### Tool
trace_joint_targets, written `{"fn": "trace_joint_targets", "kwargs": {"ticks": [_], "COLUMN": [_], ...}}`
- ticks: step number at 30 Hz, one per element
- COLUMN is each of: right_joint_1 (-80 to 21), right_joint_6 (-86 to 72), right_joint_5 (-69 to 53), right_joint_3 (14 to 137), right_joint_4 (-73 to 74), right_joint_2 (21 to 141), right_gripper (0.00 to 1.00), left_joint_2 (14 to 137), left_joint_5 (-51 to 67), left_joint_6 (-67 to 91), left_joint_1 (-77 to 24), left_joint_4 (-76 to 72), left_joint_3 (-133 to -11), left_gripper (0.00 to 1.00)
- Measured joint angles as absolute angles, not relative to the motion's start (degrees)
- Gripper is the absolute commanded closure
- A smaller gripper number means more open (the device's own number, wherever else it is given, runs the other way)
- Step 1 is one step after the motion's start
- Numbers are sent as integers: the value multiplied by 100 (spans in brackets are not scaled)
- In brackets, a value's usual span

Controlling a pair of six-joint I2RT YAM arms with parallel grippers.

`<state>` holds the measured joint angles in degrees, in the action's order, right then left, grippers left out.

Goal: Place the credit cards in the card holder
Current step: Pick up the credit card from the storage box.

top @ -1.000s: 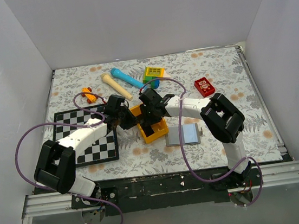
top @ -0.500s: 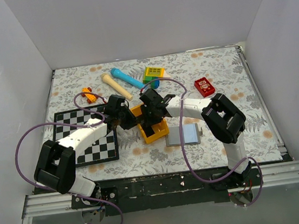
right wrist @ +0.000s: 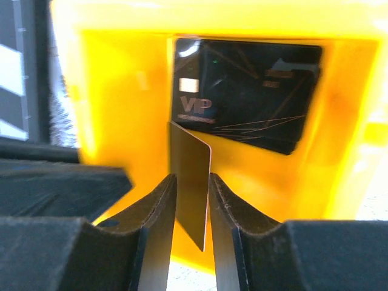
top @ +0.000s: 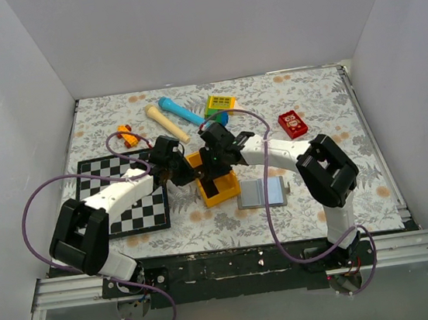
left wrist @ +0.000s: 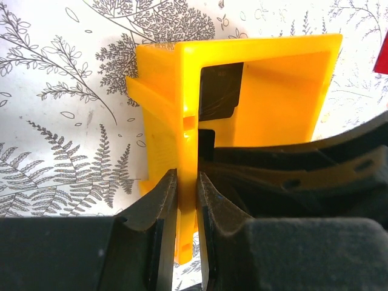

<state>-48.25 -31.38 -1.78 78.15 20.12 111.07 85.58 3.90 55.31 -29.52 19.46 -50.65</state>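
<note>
Two white walls flank the floral table; left jaws pinch the orange tray, right jaws are part open around a black card.

This looks like a robotics lab test cell rather than a home. Plain white walls box in a table under a flowered cloth. A left arm and a right arm are bolted to a metal rail at its near edge, with purple cables looping loose. Assorted props lie about: a chessboard, a tray, a wallet and a red block.
</note>
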Motion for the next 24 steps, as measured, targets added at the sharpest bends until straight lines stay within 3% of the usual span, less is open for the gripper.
{"fn": "trace_joint_targets", "kwargs": {"ticks": [24], "right_joint_1": [-4958], "right_joint_6": [-3135], "right_joint_5": [-676], "right_joint_3": [7994], "right_joint_4": [2241], "right_joint_2": [10949], "right_gripper": [68], "left_joint_2": [8573], "left_joint_5": [362], "left_joint_6": [5509], "left_joint_1": [-2952], "left_joint_4": [1883], "left_joint_3": [-5065], "left_gripper": [100]}}
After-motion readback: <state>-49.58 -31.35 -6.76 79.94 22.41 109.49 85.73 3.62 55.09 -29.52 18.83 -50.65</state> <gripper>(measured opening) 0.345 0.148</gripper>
